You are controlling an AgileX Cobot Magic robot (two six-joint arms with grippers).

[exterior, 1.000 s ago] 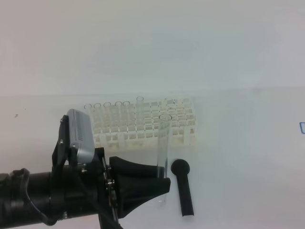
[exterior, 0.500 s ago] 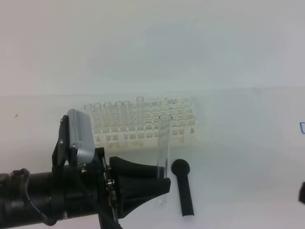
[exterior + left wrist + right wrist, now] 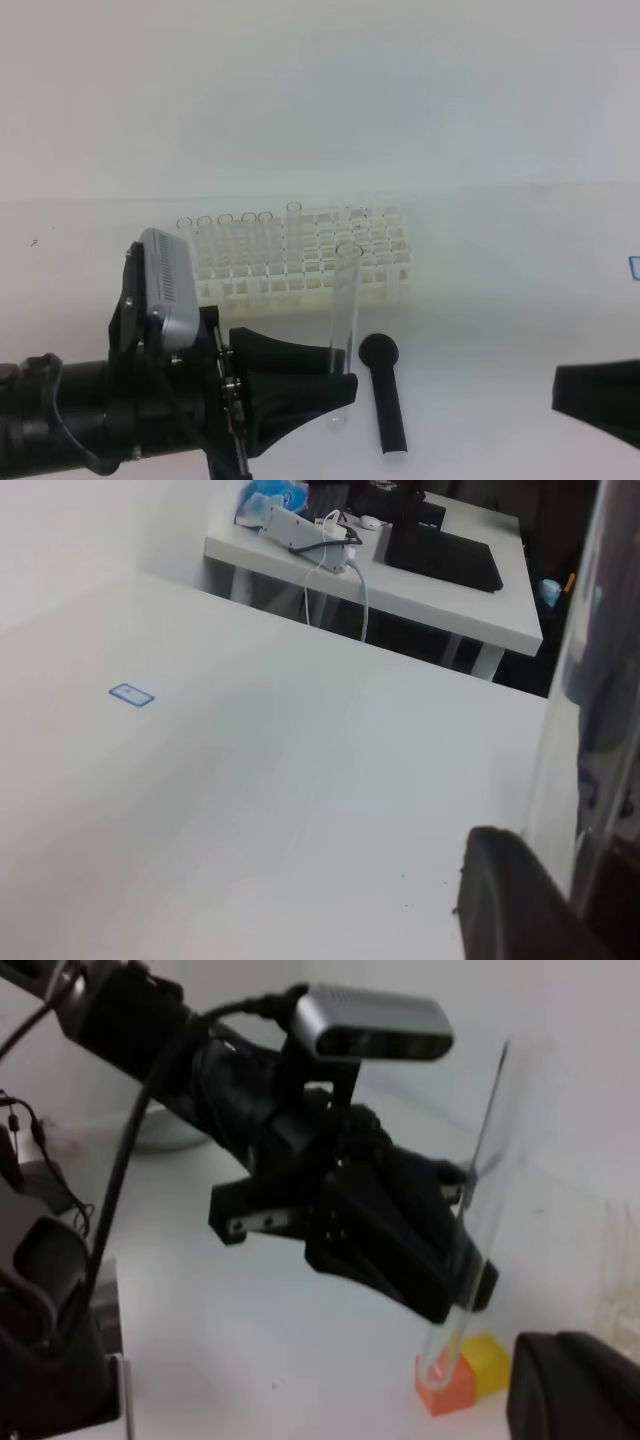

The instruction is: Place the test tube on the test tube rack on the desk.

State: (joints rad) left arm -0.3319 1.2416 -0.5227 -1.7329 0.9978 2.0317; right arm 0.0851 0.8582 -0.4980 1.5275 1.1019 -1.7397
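The left gripper holds the test tube upright between its jaws, above the worktop and in front of the test tube rack. The right gripper has its jaws closed, holding nothing.

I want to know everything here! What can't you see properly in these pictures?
- Right gripper: high view, cut off by the edge; jaws unseen.
- Tube bottom: high view, hidden behind the left gripper.
- Rack holes: high view, too washed out to count.
- Orange and yellow blocks: right wrist view, too blurred to identify.
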